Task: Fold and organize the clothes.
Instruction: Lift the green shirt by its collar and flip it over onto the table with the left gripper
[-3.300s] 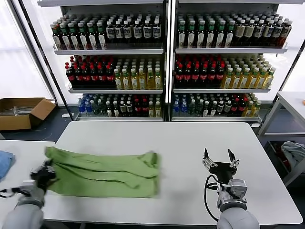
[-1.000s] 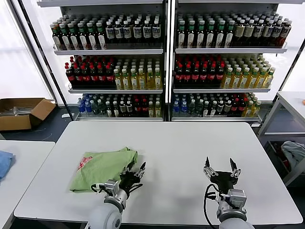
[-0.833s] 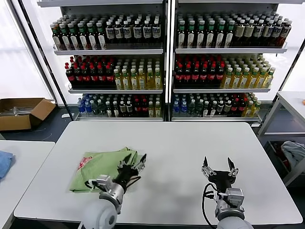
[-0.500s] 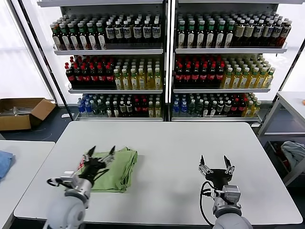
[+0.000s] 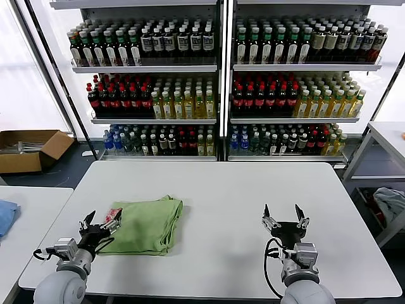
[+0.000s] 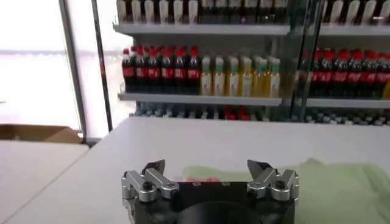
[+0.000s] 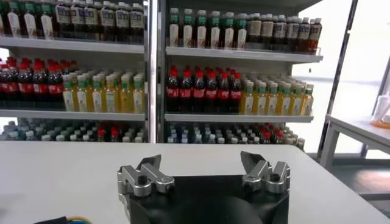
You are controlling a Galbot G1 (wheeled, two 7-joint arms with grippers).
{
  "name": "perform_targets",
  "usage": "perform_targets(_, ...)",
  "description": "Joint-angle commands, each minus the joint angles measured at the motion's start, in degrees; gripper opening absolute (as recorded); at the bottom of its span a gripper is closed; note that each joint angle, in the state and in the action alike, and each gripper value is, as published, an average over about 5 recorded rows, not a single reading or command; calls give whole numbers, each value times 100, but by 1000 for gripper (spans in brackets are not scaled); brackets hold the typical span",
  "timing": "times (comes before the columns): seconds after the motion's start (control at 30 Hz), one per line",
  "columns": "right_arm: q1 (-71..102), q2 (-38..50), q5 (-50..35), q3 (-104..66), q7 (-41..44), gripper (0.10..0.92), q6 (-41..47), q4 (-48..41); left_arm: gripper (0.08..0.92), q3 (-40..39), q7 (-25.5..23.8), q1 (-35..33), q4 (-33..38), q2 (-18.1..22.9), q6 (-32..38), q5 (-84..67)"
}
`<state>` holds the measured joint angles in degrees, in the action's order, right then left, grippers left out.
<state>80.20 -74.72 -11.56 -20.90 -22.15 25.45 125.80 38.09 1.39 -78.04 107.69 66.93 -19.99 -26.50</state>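
On the left half of the white table [image 5: 240,190] lies 1 light green polo shirt [image 5: 147,223], folded into a compact square, with a bit of its red-and-white print showing at the left edge. Just beside that edge, the left gripper [image 5: 99,223] hovers with its jaws spread wide, holding nothing. Well apart, over the bare right half, the right gripper [image 5: 283,216] waits with its jaws spread too. Behind the table stand 2 shelf units [image 5: 221,69], each with 3 visible rows of bottles: dark, red-capped, yellow and green. 1 cardboard box [image 5: 28,149] sits on the floor at far left, and a second table [image 5: 28,215] adjoins on the left, with a blue cloth [image 5: 6,215] on it
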Motion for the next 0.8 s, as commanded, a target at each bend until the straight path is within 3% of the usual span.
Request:
perform_targets(0.03, -7, -8, 11, 25, -3, 823, 5, 22, 823, -30, -161, 28, -578, -149, -229, -302)
perform_targets(0.5, 166, -108, 151, 59, 14, 823, -34, 51, 814, -177, -332, 241, -926, -189, -292, -564)
perform_targets(0.8, 152, -75, 157, 27, 19, 823, -18, 108, 585, -182, -409, 186, -923, -211, -294, -633)
